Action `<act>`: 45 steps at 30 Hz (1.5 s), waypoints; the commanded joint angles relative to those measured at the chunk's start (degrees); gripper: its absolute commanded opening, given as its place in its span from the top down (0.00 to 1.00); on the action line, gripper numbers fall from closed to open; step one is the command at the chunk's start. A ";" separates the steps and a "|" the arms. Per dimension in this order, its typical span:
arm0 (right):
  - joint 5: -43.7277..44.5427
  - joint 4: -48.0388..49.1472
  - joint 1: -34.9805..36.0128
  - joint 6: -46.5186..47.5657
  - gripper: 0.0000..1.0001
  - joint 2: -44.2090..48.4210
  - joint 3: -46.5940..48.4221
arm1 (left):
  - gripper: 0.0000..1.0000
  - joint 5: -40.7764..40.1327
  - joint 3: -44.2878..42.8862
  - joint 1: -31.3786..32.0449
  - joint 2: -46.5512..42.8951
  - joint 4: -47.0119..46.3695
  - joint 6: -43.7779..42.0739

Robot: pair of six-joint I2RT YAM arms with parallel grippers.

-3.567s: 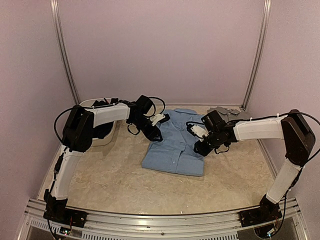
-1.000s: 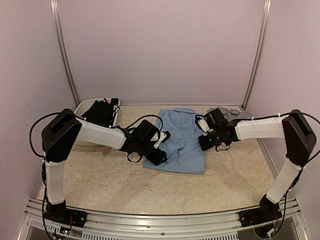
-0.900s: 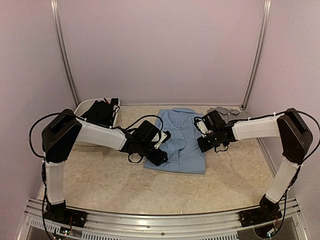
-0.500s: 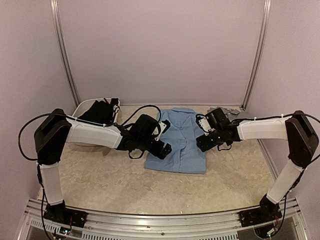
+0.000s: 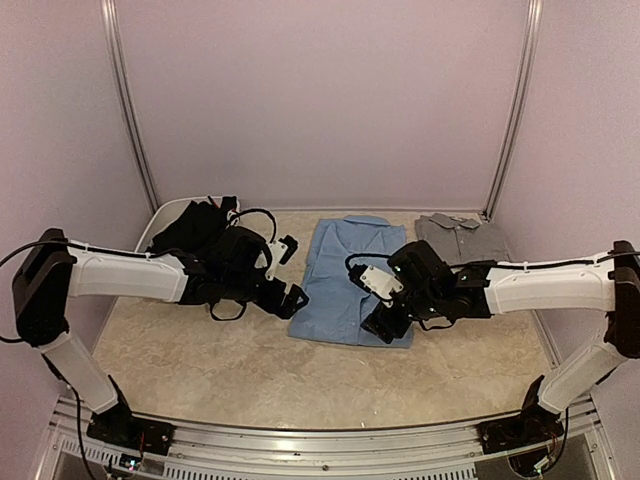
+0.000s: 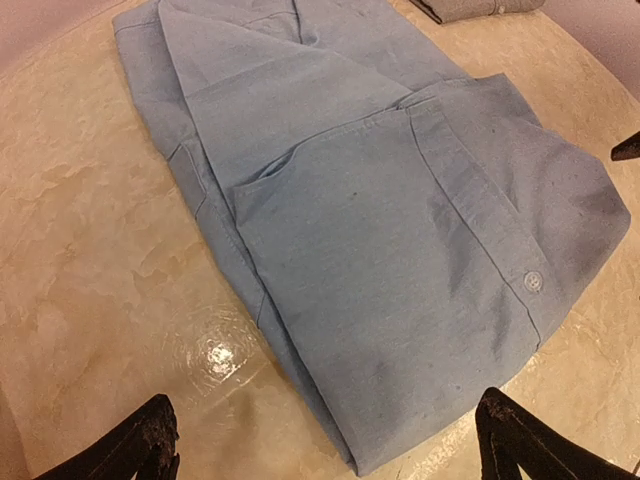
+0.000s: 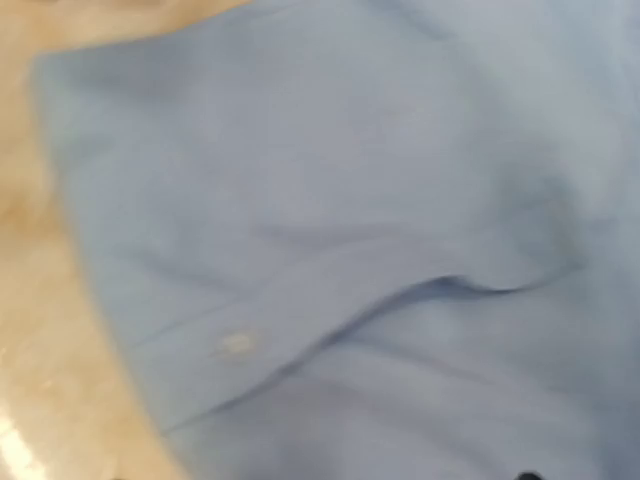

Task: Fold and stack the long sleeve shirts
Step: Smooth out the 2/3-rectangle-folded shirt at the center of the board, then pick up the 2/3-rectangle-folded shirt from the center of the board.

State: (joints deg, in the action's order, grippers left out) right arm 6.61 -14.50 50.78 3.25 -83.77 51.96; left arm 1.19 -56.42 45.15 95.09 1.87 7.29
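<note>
Light blue shirt [image 5: 345, 275] lies folded between both grippers
Left gripper [image 6: 325, 420] gapes empty at its near-left edge; right gripper [image 5: 378, 325] hangs over the near-right corner, open too.

Beige marbled table [image 5: 250, 370], white tub [image 5: 157, 221] back left, lilac walls [image 5: 320, 100], metal corner posts [image 5: 125, 100]

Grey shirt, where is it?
In the top view, the grey shirt lies folded at the back right of the table, just right of the blue shirt.
</note>
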 commanded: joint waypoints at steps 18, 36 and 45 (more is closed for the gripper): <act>9.44 -5.73 5.55 -2.24 0.25 -8.73 -1.94 | 0.09 2.59 12.46 5.82 -2.55 -6.84 -21.71; 7.51 -5.76 5.55 -10.75 0.24 -3.40 -5.89 | 0.23 -2.10 5.54 6.40 6.68 -5.91 -31.99; 6.52 -6.76 5.55 -16.46 0.25 -0.24 -7.05 | 0.52 0.76 2.43 6.97 11.62 -2.07 -33.56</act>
State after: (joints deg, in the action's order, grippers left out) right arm 13.56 -20.05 55.88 -9.08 -86.54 45.95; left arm -0.16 -52.84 51.29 105.12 -2.63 -24.97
